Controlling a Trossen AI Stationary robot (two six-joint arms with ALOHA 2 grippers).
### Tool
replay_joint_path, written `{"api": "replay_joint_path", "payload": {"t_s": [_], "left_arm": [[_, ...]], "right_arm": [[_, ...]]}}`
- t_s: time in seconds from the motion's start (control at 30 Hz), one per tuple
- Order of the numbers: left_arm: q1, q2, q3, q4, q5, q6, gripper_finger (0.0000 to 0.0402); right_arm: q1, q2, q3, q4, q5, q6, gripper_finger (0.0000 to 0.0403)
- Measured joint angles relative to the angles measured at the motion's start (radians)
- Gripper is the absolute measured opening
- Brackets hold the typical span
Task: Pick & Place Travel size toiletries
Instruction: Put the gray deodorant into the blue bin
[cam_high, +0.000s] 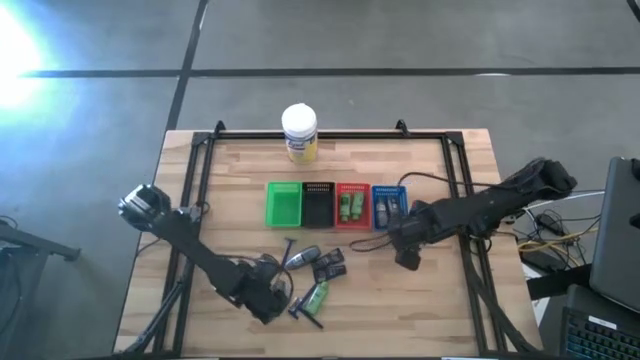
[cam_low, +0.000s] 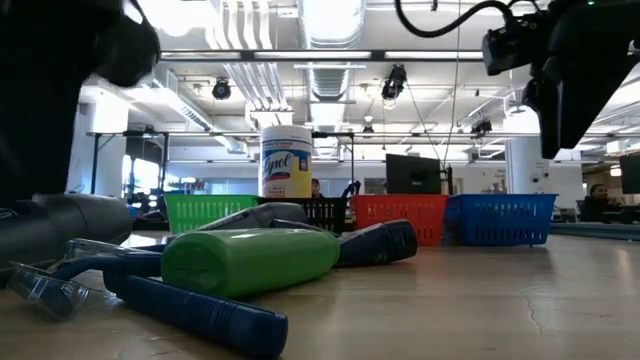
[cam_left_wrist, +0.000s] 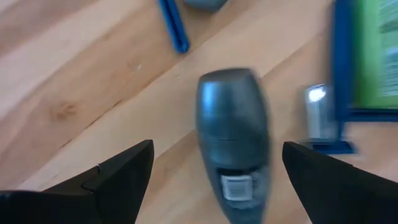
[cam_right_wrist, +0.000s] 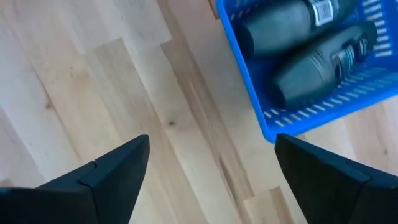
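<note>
Nearest the low camera lies a blue razor handle (cam_low: 195, 312), with a green bottle (cam_low: 250, 262) on its side just behind it and a dark tube (cam_low: 375, 243) beyond that. A clear razor head (cam_low: 45, 290) sits at the table edge toward nine o'clock of the bottle.

Seen from above, the loose toiletries cluster at about six o'clock from the row of baskets: grey tubes (cam_high: 303, 258), dark packets (cam_high: 328, 268), the green bottle (cam_high: 317, 296) and a razor (cam_high: 290, 249). The left gripper (cam_high: 268, 302) hovers at the cluster's eight o'clock side, its fingers spread wide. In its wrist view a grey tube (cam_left_wrist: 233, 140) lies on the wood between the open fingers (cam_left_wrist: 115, 174), untouched, with a blue razor (cam_left_wrist: 173, 26) past it.

The four baskets stand side by side in the middle of the table (cam_high: 450, 320): green basket (cam_high: 283, 204), black basket (cam_high: 317, 205), red basket (cam_high: 351, 205) holding green bottles, and blue basket (cam_high: 388, 205) holding two grey tubes (cam_right_wrist: 311, 62). The right gripper (cam_high: 405, 250) hangs at the blue basket's five o'clock, fingers wide and holding nothing.

A yellow jar with a white lid (cam_high: 299, 133) stands at twelve o'clock of the baskets, near the far edge
</note>
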Motion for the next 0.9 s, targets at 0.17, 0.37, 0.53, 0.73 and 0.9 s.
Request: {"api": "replay_joint_path", "payload": {"t_s": [0.17,0.37,0.53,0.73,0.9], "left_arm": [[0.020,0.028,0.000,0.052,0.009,-0.004,0.0360],[0.021,0.047,-0.003,0.109,0.089,-0.034,0.0355],[-0.014,0.048,-0.004,0.144,0.088,-0.104,0.0355],[-0.030,0.109,-0.001,0.180,0.082,-0.119,0.0355],[-0.031,0.155,0.036,0.140,0.065,-0.119,0.0345]], "right_arm": [[0.000,-0.038,-0.021,0.013,-0.001,0.029,0.0340],[0.002,-0.015,-0.010,0.018,-0.001,0.030,0.0354],[0.002,0.013,-0.003,0.018,0.000,0.022,0.0359],[0.002,0.039,-0.004,0.021,0.007,0.016,0.0351],[0.002,0.038,-0.003,0.023,0.025,0.016,0.0341]]}}
